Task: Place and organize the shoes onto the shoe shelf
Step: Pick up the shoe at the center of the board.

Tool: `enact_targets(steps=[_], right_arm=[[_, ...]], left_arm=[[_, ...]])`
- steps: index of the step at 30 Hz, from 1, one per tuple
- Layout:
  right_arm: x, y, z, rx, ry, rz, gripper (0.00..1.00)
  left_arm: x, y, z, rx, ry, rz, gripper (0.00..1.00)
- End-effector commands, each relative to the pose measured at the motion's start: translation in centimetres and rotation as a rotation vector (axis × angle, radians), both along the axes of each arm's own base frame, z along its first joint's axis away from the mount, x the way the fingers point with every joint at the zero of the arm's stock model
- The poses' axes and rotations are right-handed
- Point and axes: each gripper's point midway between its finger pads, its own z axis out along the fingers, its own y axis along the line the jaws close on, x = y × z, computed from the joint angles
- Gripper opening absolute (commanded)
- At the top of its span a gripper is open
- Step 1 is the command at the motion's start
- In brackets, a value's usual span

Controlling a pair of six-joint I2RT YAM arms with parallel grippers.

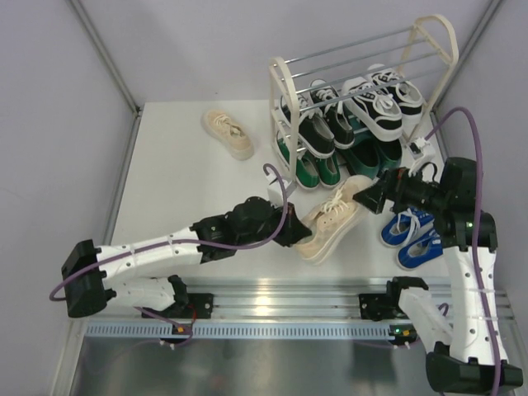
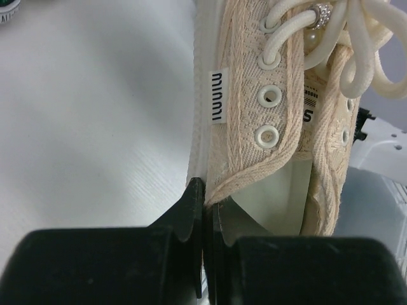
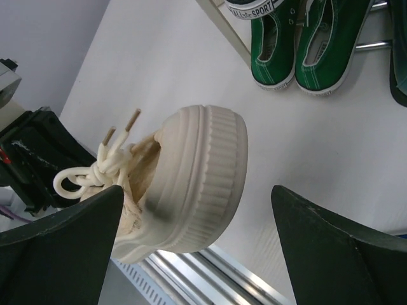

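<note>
Cream sneaker (image 1: 330, 224) lies between your arms, near the shoe shelf (image 1: 277, 99): your left gripper (image 1: 290, 233) is clenched on its heel collar, and its long axis points toe-first into your right gripper (image 1: 370, 198), spread wide

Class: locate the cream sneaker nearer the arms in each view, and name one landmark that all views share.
Top external: cream sneaker at centre, below the shoe shelf.
Left wrist: upper right, heel rim pinched by the left gripper.
Right wrist: centre, toe towards the camera.
Shared landmark: its lace bow.
</note>
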Motion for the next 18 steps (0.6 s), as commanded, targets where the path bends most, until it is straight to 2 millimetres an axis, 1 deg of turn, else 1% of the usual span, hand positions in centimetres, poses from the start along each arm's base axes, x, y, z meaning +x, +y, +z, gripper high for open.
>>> enact_targets(steps=[1, 3, 4, 6, 8, 9, 10, 12, 13, 14, 15, 16, 17, 18], right_arm=[[0.7, 0.6, -0.2, 0.075, 0.058, -0.028, 0.99], [0.9, 0.9, -0.4, 0.1, 0.085, -0.01, 0.99], [1.1, 1.1, -0.3, 0.109, 0.087, -0.005, 0.99], [1.1, 1.6, 0.2, 0.144, 0.1, 0.024, 0.99], [1.2, 2.0, 0.9, 0.168, 0.09, 0.053, 0.86], [1.2, 2.3, 1.2, 0.181, 0.085, 0.074, 0.77], [1.0, 2.7, 1.5, 0.202, 0.088, 0.113, 0.59], [0.9, 3.0, 1.8, 0.211, 0.068, 0.153, 0.36], [0.8, 3.1, 1.9, 0.204, 0.057, 0.172, 0.15], [0.6, 2.9, 1.6, 0.16, 0.024, 0.201, 0.11], [0.5, 2.7, 2.2, 0.122, -0.025, 0.218, 0.06], [0.5, 2.2, 2.1, 0.071, -0.058, 0.207, 0.0], [0.5, 1.8, 2.1, -0.021, -0.162, 0.258, 0.0], [-0.6, 1.8, 2.4, -0.046, -0.18, 0.295, 0.0]], left_arm=[[1.3, -2.9, 11.1, -0.347, -0.124, 0.021, 0.0], [1.2, -3.3, 12.1, -0.383, -0.13, 0.014, 0.0], [1.3, -3.6, 12.0, -0.387, -0.123, 0.014, 0.0], [1.2, -4.0, 12.6, -0.406, -0.123, 0.006, 0.0], [1.2, -4.6, 12.7, -0.414, -0.115, 0.0, 0.0], [1.1, -4.8, 12.8, -0.416, -0.113, -0.003, 0.0], [1.2, -5.0, 12.5, -0.411, -0.109, -0.004, 0.0], [1.1, -5.3, 12.4, -0.414, -0.109, -0.014, 0.0], [1.1, -5.4, 12.2, -0.412, -0.109, -0.017, 0.0], [1.1, -5.5, 12.3, -0.416, -0.119, -0.02, 0.03], [1.1, -5.5, 11.9, -0.409, -0.12, -0.021, 0.09], [0.6, -5.4, 11.8, -0.404, -0.132, -0.057, 0.28], [0.3, -5.4, 11.6, -0.4, -0.145, -0.077, 0.37], [0.0, -5.2, 10.7, -0.384, -0.153, -0.092, 0.49]])
